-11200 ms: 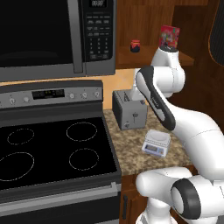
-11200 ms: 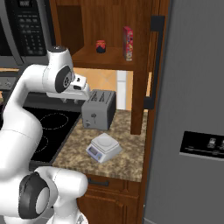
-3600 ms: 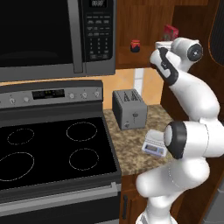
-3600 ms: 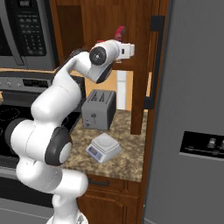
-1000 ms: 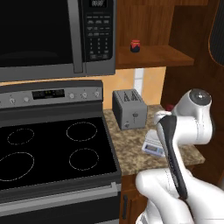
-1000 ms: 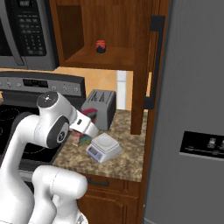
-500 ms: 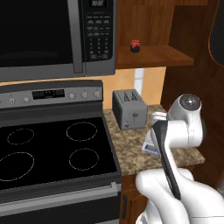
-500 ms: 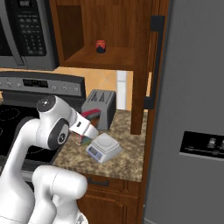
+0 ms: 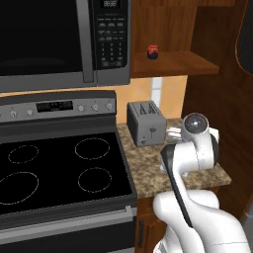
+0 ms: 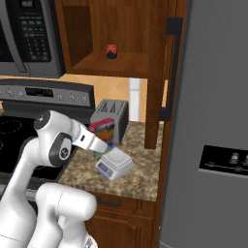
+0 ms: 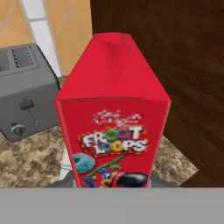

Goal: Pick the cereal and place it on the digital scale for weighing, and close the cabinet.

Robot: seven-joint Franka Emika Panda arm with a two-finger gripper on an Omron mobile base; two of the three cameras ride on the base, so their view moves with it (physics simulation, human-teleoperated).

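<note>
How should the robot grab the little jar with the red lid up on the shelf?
Probably around the jar's round body, just below the lid, coming straight in from the open front of the cabinet. It stands upright and alone on the shelf, with wooden walls behind and beside it, so the front is the free side. The gripper is busy now, shut on the cereal.

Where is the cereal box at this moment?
The cereal is held in the gripper low over the counter, between the toaster and the digital scale, in the right base view.
</note>
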